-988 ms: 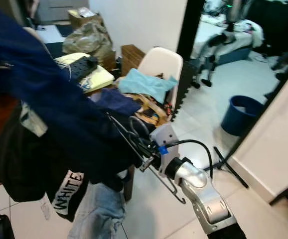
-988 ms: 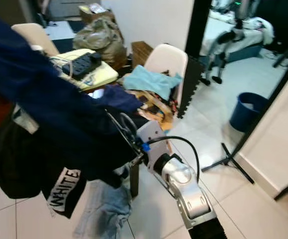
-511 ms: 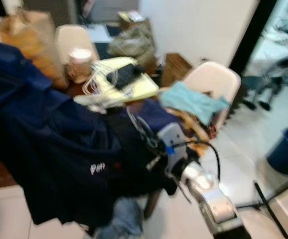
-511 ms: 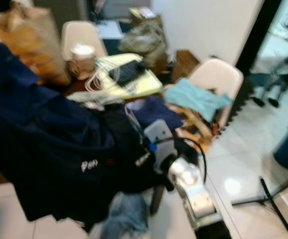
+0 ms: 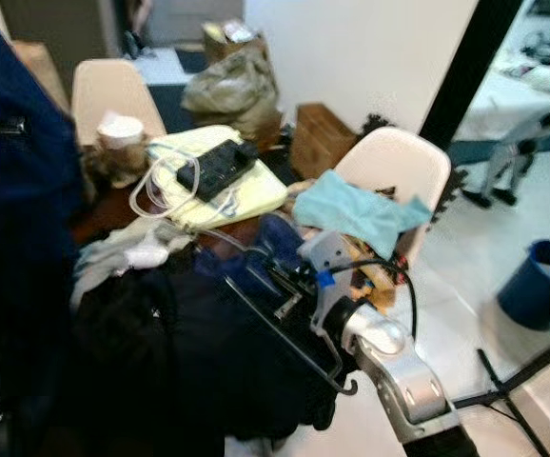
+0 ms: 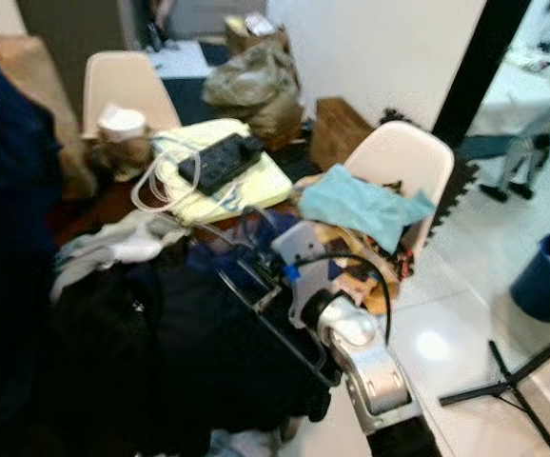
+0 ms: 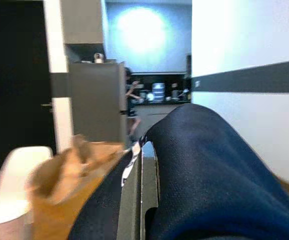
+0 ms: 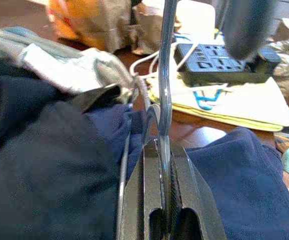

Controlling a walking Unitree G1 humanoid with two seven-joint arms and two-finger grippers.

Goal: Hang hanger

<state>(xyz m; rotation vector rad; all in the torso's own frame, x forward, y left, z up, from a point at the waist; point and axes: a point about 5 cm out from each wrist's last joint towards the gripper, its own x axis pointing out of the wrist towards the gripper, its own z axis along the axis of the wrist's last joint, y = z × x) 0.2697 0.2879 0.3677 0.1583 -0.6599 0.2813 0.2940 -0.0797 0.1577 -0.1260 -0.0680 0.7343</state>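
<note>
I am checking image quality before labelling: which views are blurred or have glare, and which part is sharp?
Both eye views are softly blurred throughout; the right eye view has glare on the floor tiles. In the left wrist view, a bright far wall washes out. The right wrist view is sharpest at the right gripper shut on the hanger; its background is soft.

The right arm reaches up from the lower right toward the middle of the scene, its silver forearm angled up and to the left, a black cable looping over the wrist. The right end effector (image 5: 284,290) has its two black fingers (image 8: 152,200) pressed together on a thin metal hanger (image 8: 165,75) (the wire runs straight out between them). The left end effector (image 7: 142,200) points forward with its fingers close together, dark blue cloth draped over it.
</note>
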